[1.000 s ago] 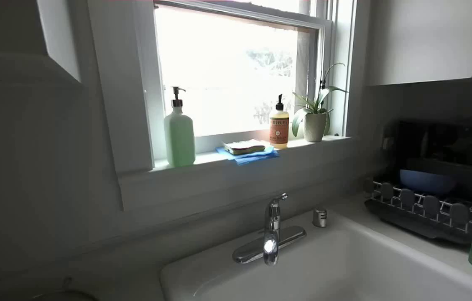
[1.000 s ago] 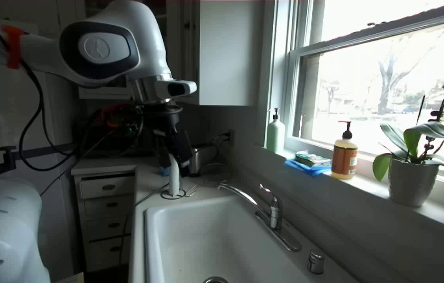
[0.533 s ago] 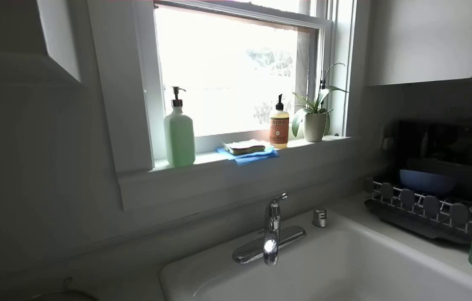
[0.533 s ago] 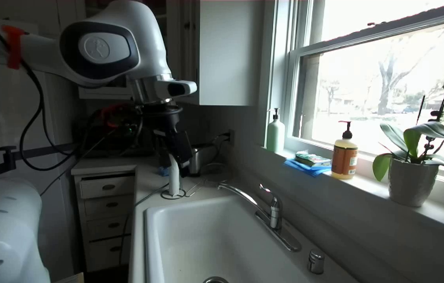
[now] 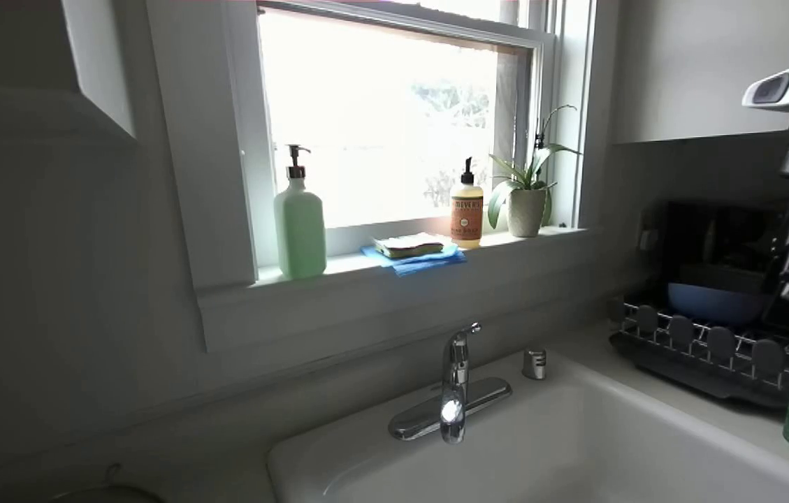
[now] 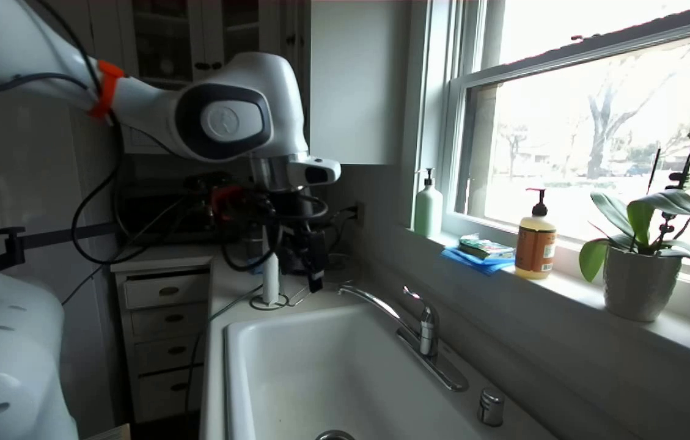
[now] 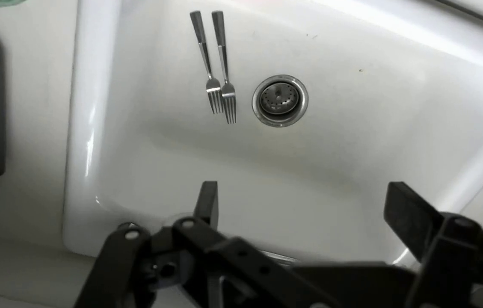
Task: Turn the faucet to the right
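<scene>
Although the robot arm (image 6: 222, 122) is stretched out toward the window (image 6: 540, 116), I believe that the turning itself has not yet begun. The white sink (image 6: 296, 360) comes next in size, and on its back ledge stands the faucet (image 6: 426, 336). Its long spout reaches over the sink; for somebody facing the window it points, as I judge, rather to the left, so the whole turn to the right seems left to do. The gripper (image 7: 303, 192) has its two fingers spread widely apart, and between them it holds nothing. In both exterior views it is apart from the faucet, so the step in hand is, in my judgement, the approach; the contact and the push would come after. In the wrist view I cannot surely make out the faucet behind the gripper. Two forks (image 7: 223, 62) lie in the sink, near the drain (image 7: 280, 100) but not touching it. Smallest is the sprayer knob (image 6: 491, 407), near the faucet's base.
</scene>
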`<state>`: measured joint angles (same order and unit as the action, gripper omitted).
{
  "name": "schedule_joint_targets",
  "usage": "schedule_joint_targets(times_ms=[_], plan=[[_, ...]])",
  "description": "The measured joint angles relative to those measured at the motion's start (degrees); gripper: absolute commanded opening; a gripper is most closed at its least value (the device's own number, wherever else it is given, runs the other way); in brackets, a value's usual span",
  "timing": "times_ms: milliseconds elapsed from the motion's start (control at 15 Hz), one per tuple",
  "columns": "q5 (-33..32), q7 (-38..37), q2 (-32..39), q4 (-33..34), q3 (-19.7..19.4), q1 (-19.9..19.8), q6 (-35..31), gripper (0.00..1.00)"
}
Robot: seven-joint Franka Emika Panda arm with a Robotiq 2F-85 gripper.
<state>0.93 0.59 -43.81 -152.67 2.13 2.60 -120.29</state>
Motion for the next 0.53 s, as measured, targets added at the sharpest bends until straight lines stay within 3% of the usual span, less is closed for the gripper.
schedule_joint_targets(times_ms=[533], plan=[[5.71,-0.15,23.65,12.46,0.97,4.66,-8.43,1.00]])
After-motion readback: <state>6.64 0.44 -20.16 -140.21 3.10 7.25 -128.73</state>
